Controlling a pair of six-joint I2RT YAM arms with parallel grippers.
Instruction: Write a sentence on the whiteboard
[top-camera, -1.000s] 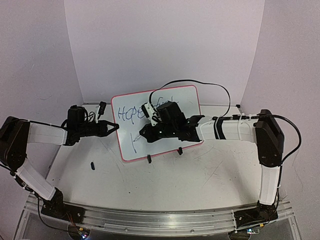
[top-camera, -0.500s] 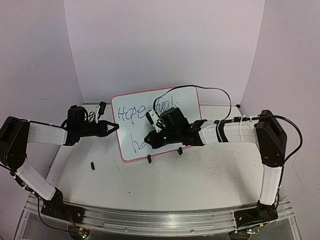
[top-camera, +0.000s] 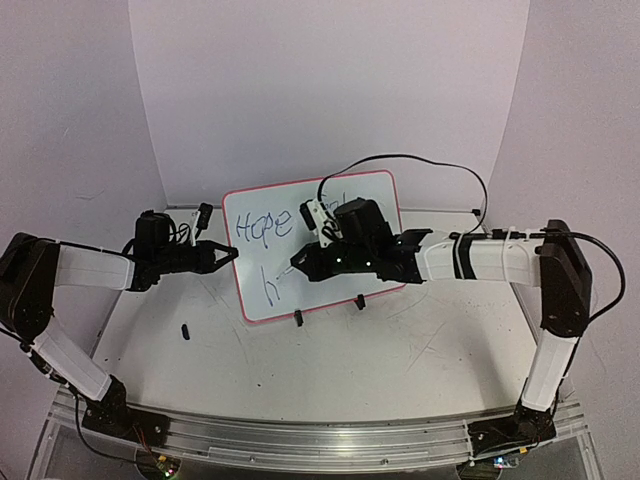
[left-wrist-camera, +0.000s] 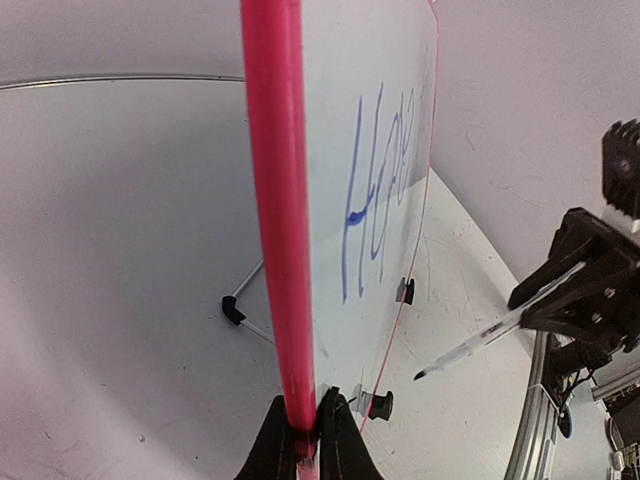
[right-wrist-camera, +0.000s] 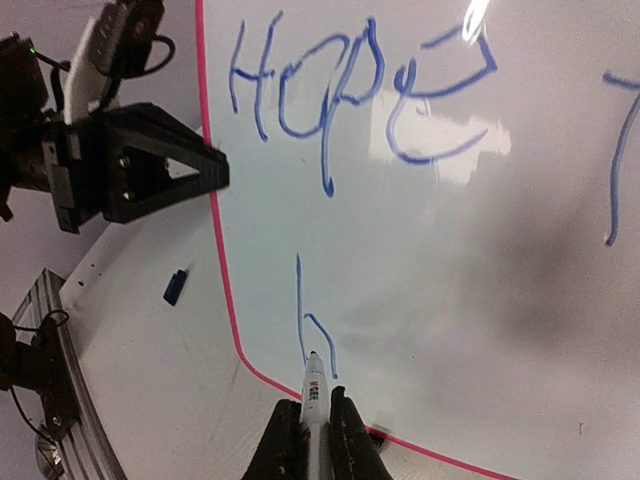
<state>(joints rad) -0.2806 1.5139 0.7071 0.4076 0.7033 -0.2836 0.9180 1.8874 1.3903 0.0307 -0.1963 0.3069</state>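
Top external: the whiteboard (top-camera: 325, 300) stands upright on two black clip feet (top-camera: 298, 318) at the far middle of the table. The left gripper (top-camera: 232, 253) is at the whiteboard's left edge. The right gripper (top-camera: 300, 263) hangs in front of the whiteboard's face, pointing a marker (top-camera: 290, 270) at its lower left.

Left wrist: the fingers (left-wrist-camera: 285, 445) are pinched together on the whiteboard's red rim (left-wrist-camera: 272, 200). This view alone shows the board edge-on. The marker comes in slantwise, but I cannot tell from here whether its tip touches.

Right wrist: the jaws are clamped on the marker barrel, with the tip at the foot of a blue "h" (right-wrist-camera: 310, 330). Here the first word is legible: "Hope" on the top line, with more strokes running off to the right. The top view hides those strokes behind the right gripper.

Risks, as judgement:
- The board is braced at one edge only, so hard pen pressure far from that edge could flex or swing it on its feet, and the strokes would skip.
- The "h" sits close to the whiteboard's bottom-left corner, so a low downstroke could run onto the rim.
- The right gripper's body hangs just before the top line, so drifting inward could smear wet ink.
- The slim barrel could twist in the pinch and wobble the letters.

A small dark cap (top-camera: 186, 329) lies on the table left of the whiteboard, well apart from it.
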